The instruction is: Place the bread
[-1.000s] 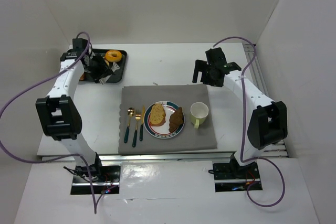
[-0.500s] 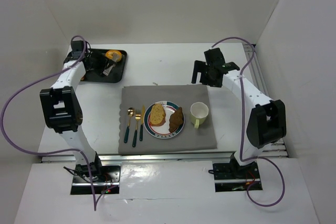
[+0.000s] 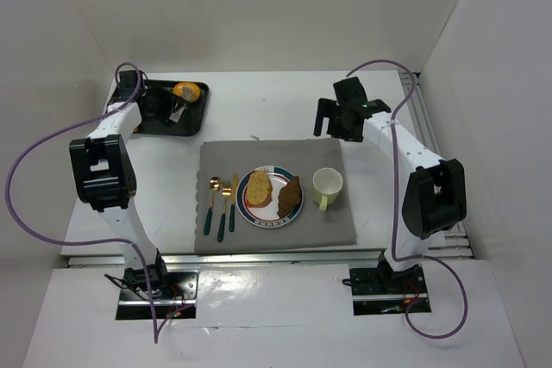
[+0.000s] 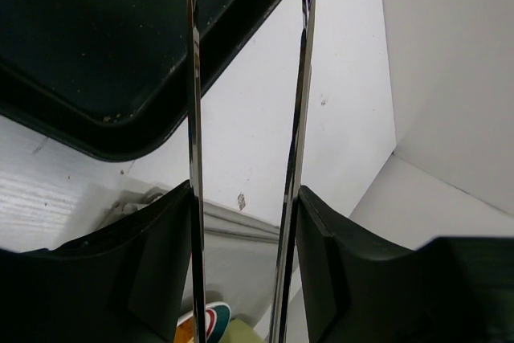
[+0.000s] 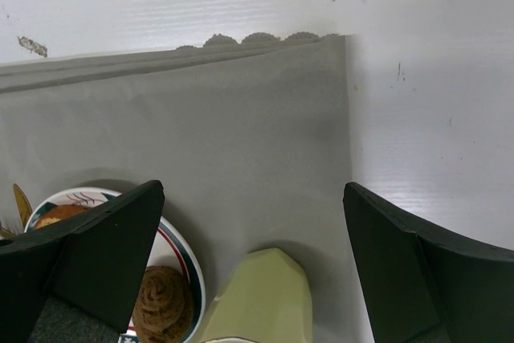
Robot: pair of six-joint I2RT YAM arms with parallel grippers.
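Bread: four counted. Two orange breads sit on the black tray (image 3: 197,120), upper left; a slice (image 3: 259,187) and a brown piece (image 3: 291,196) are on the plate (image 3: 269,222), centre.
Others: three cutlery pieces (image 3: 222,208), one cup (image 3: 327,184), one grey mat (image 3: 259,154).
Tool: tongs (image 4: 193,118) are clamped in the left gripper (image 4: 245,190), arms narrowly apart. The tips are lost beside the orange breads, so contact cannot be told.
Other arm: right gripper (image 5: 253,189) is spread wide with nothing held, above the mat's corner.

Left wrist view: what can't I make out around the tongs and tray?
Tongs: tips cut off by the left wrist view's top edge.
Bread: only an orange piece and a yellow sliver at that edge; in the top view too small to tell whether the tongs touch them.
Tray: far side out of frame.
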